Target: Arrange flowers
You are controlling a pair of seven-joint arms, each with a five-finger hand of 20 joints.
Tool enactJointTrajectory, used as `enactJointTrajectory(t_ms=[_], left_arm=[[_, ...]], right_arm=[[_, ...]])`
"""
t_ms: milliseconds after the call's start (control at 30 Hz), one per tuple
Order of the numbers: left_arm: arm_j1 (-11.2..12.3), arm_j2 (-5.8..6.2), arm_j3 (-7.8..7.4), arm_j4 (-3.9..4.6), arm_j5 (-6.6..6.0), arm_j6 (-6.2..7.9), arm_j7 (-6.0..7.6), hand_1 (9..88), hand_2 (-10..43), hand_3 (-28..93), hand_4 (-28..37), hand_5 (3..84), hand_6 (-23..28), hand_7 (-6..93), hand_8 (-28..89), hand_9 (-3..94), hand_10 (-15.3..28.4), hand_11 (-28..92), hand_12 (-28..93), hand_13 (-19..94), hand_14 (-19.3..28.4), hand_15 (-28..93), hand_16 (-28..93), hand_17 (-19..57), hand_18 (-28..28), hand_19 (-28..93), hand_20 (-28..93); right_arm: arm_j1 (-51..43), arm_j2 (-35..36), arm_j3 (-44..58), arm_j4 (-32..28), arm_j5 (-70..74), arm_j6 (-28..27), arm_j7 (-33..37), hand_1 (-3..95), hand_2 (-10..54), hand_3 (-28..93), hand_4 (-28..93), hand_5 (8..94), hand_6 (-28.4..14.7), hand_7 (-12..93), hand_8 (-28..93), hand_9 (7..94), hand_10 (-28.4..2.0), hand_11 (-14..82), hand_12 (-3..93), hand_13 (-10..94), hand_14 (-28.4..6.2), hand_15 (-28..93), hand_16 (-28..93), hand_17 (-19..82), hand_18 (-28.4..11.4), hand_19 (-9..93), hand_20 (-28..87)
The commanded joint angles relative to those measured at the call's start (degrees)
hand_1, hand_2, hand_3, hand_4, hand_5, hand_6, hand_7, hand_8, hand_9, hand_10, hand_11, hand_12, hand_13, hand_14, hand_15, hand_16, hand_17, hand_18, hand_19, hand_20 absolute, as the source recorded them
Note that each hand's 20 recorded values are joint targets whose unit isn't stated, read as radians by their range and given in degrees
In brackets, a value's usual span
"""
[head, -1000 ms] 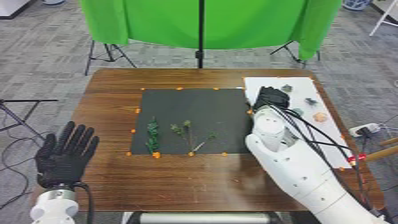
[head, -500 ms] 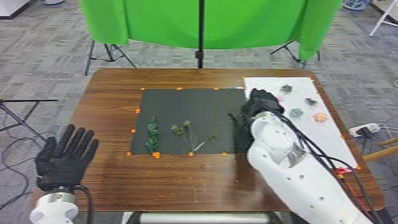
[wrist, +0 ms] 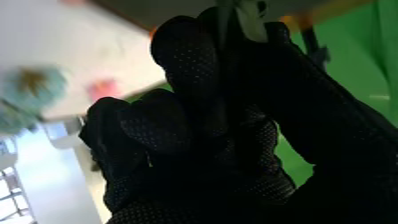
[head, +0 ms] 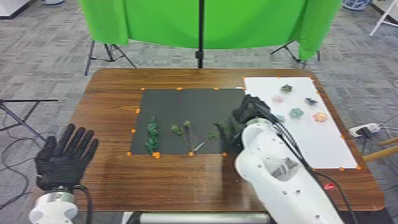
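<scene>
In the head view, slender green leafy sprigs (head: 153, 136) lie on a flat black mat (head: 182, 105). The left hand (head: 62, 162) has its fingers straight, slightly apart; the right hand (head: 251, 109) is at the mat's right side. In the right wrist view, its fingers clamp a pale green stem (wrist: 252, 26).

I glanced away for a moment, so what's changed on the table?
The right hand, carrying a green sprig, moved left and nearer the robot, from the white sheet to the right edge of the black mat. The left hand and peach flower head stayed put.
</scene>
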Motion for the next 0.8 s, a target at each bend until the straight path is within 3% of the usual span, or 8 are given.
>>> enactJointTrajectory(t_ms=[33, 300, 367, 600, 667, 733, 800], left_arm=[[0.6, 1.36, 0.22, 0.10, -0.13, 0.79, -0.72, 25.6, 18.5, 77, -28.3, 42.3, 9.4, 10.0, -10, 38.0, 15.7, 21, 9, 28, 16.0, 34, -8, -6.9, 13.2, 36, 11], [-0.3, 1.56, 0.60, 0.64, 0.04, 0.87, -1.38, 25.7, 18.4, 77, -28.3, 42.3, 9.4, 10.1, -10, 38.0, 15.7, 21, 9, 28, 16.0, 34, -8, -6.9, 13.2, 36, 11], [-0.1, 1.43, 0.49, 0.62, -0.66, 1.56, -1.00, 25.7, 18.4, 77, -28.3, 42.2, 9.4, 10.1, -10, 38.0, 15.8, 21, 9, 28, 16.0, 34, -8, -6.9, 13.2, 36, 11], [0.1, 1.33, 0.46, 0.72, -1.22, 1.02, -0.79, 25.7, 18.5, 77, -28.3, 42.4, 9.5, 10.2, -10, 38.0, 15.6, 21, 9, 28, 16.0, 34, -8, -6.9, 13.2, 36, 11], [-0.1, 1.17, 0.57, 0.87, -2.98, 0.55, -0.69, 25.7, 18.5, 77, -28.3, 42.4, 9.5, 10.2, -10, 38.1, 15.6, 21, 9, 28, 16.0, 34, -8, -6.9, 13.2, 36, 11], [-0.3, 1.35, 0.72, 0.90, -2.33, 0.88, -0.80, 25.7, 18.5, 77, -28.3, 42.4, 9.4, 10.3, -10, 38.1, 15.7, 21, 9, 28, 16.0, 34, -8, -6.9, 13.2, 36, 11], [-0.2, 1.39, 0.65, 0.88, -2.56, 0.56, -0.67, 25.7, 18.5, 77, -28.3, 42.4, 9.4, 10.3, -10, 38.2, 15.6, 21, 9, 28, 16.0, 34, -8, -6.9, 13.2, 36, 11]], right_arm=[[-2.1, -3.0, -1.3, 0.8, -0.2, -0.1, 3.0, 45.8, -9.5, 87, -13, 77.3, -3.7, 43, 20, 79.9, -15.9, 34.1, 47.5, 70, -16.4, 78, 37, 39, -28.4, 93, 68], [-2.7, -4.3, -1.8, 1.2, -0.2, 0.5, 2.4, 46.8, -9.5, 82, -15, 73.8, -3.5, 48, 16, 77.1, -16.7, 38.2, 45.9, 69, -16.3, 80, 35, 39, -28.4, 93, 68], [-2.8, -4.1, -1.6, 1.0, -0.5, -0.3, 2.5, 44.8, -9.5, 80, -16, 74.3, -4.2, 45, 16, 75.5, -17.8, 43.1, 41.1, 69, -16.5, 80, 34, 39, -28.4, 93, 69], [-2.9, -4.0, -1.0, 0.9, 0.8, -0.1, 2.8, 39.9, -9.2, 79, -16, 74.9, -6.0, 38, 16, 73.5, -20.2, 50.0, 30.1, 68, -17.5, 81, 33, 38, -28.4, 93, 69], [-3.1, -4.1, -1.1, 0.8, 0.8, 0.1, 2.7, 37.8, -7.3, 79, -17, 75.6, -6.6, 34, 15, 73.6, -20.5, 49.8, 29.1, 68, -17.6, 81, 33, 38, -28.4, 93, 69], [-3.1, -4.1, -1.1, 0.7, 1.1, 0.3, 2.7, 35.9, -5.8, 80, -17, 76.0, -6.8, 31, 13, 73.6, -20.7, 49.5, 28.8, 68, -17.7, 80, 33, 38, -28.4, 93, 69], [-3.1, -4.0, -1.1, 0.5, 1.1, 0.4, 2.6, 34.3, -4.0, 81, -18, 76.4, -6.9, 29, 9, 73.6, -20.8, 49.0, 28.6, 68, -17.7, 80, 32, 38, -28.4, 93, 69]])
